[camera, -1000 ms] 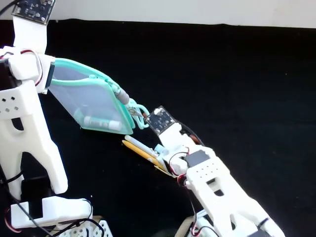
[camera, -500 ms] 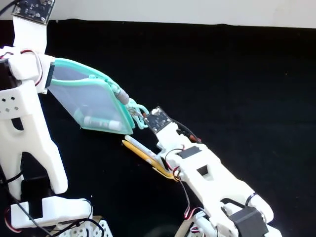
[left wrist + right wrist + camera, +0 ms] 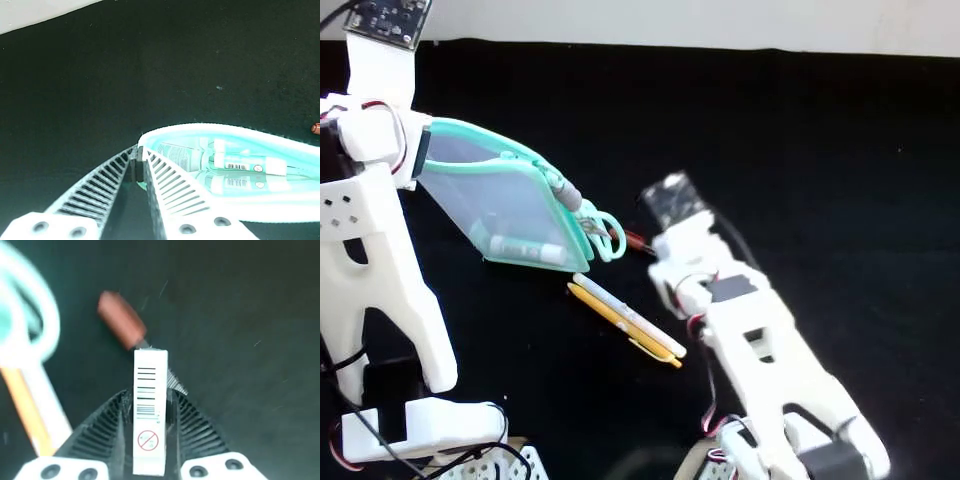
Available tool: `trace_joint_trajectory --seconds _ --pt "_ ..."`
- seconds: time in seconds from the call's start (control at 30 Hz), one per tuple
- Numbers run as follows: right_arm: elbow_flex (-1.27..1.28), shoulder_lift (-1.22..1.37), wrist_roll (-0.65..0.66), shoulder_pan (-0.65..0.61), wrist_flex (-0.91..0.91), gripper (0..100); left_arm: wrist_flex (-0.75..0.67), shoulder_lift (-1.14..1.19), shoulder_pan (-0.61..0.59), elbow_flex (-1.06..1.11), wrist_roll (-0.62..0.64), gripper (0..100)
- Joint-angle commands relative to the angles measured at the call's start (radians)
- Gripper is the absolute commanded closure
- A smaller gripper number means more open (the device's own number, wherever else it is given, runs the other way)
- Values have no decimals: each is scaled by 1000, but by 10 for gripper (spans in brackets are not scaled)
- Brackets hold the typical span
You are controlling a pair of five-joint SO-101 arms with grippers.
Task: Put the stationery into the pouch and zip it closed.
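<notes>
My right gripper (image 3: 150,392) clenched one white case (image 3: 149,440) between fingers; left gripper (image 3: 139,156) pinched one pouch (image 3: 240,145) at rim; two pens (image 3: 625,318) lay near pouch.

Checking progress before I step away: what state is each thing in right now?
pouch: held at one edge, mouth seemingly unzipped, white tube inside.
left gripper: fingers shut on pouch.
right gripper: fingers shut on white barcoded stick.
yellow pencil, white pen: lying side by side on table, outside pouch.
</notes>
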Motion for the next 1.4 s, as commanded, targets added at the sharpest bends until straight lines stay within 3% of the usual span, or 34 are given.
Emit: trace_joint_trajectory --seconds 0.0,0.2,0.4,0.53,0.87,1.37 --pt "-159 -77 -61 35 18 992 8 18 4 10 8 993" --pt "-556 -87 -253 2 82 992 9 19 4 10 9 993" --pt "-911 -79 -407 -130 84 992 12 19 4 10 9 993" --pt "-940 -76 -465 -242 84 992 12 19 4 12 12 993" --pt "-993 44 -463 -487 58 992 11 19 41 12 49 993" --pt "-1010 320 -463 -452 -88 992 14 13 41 10 51 993"
